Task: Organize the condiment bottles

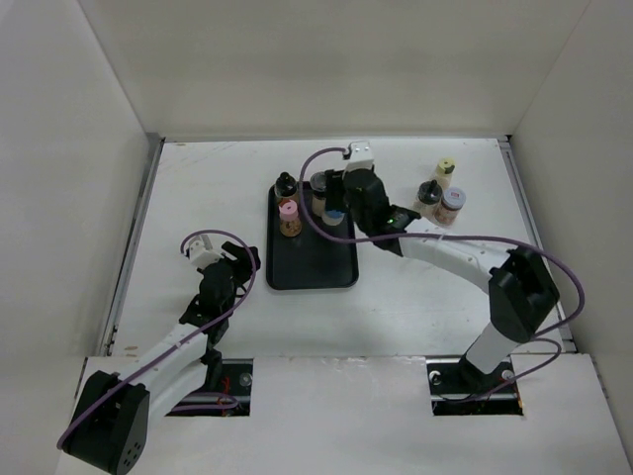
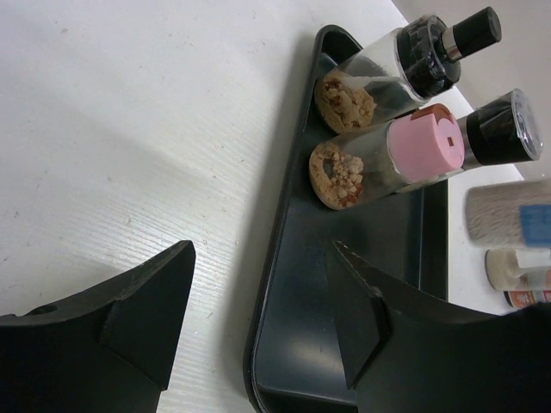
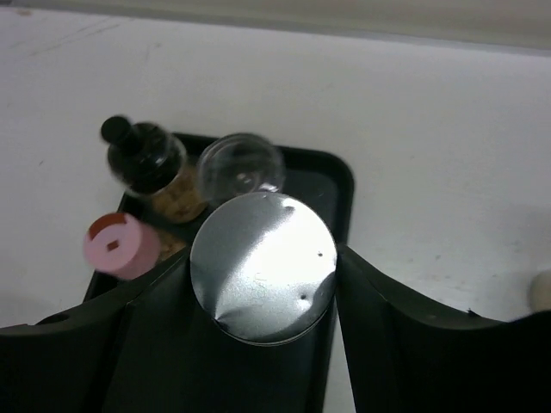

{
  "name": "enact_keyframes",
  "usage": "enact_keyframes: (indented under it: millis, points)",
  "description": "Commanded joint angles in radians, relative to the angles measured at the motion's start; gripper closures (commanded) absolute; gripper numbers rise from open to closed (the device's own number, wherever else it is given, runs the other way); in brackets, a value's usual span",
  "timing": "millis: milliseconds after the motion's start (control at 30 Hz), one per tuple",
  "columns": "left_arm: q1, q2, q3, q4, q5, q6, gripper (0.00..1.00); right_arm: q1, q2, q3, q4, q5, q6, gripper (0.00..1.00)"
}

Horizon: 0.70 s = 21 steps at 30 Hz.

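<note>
so the right gripper (image 3: pixel 263 256) is roughly half open and clamped on the silver-lidded jar (image 3: pixel 258 280), fingers touching both sides of the lid, over the right side of the black tray (image 1: pixel 312 269); can't tell if the jar's resting on it; pink-lidded bottle (image 1: pixel 288 210) and black-lidded bottle (image 1: pixel 286 184) stand on the tray's left side; three more bottles (image 1: pixel 453 202) sit on the table off to the right; left gripper (image 2: pixel 260 251) is partly open with nothing in it, near the tray's edge

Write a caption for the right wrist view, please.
Right gripper clasps a silver-lidded jar at the black tray, beside a pink-lidded bottle and a black-capped bottle.
</note>
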Motion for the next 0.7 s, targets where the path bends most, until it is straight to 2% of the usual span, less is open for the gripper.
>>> enact_keyframes:
  millis: [0,233,367,467,567,667]
  points:
    - [0.001,-0.002,0.008,0.047,-0.004,0.001,0.4,0.048,0.052,0.057,0.098,-0.001,0.029,0.56]
    - [0.002,-0.018,0.003,0.043,-0.001,0.002,0.4,0.091,0.182,0.142,0.115,0.002,-0.003,0.51]
    - [0.002,-0.026,0.0,0.041,-0.006,0.002,0.4,0.107,0.205,0.125,0.118,0.002,-0.012,0.28]
    - [0.002,-0.014,0.003,0.044,0.0,0.002,0.4,0.114,0.162,0.085,0.118,0.008,-0.022,0.13]
    - [0.002,-0.017,0.003,0.046,-0.006,0.004,0.4,0.114,0.054,0.006,0.121,0.003,-0.003,0.08]
    - [0.002,-0.015,0.003,0.044,-0.003,0.004,0.4,0.078,-0.087,-0.103,0.133,-0.001,0.015,0.06]
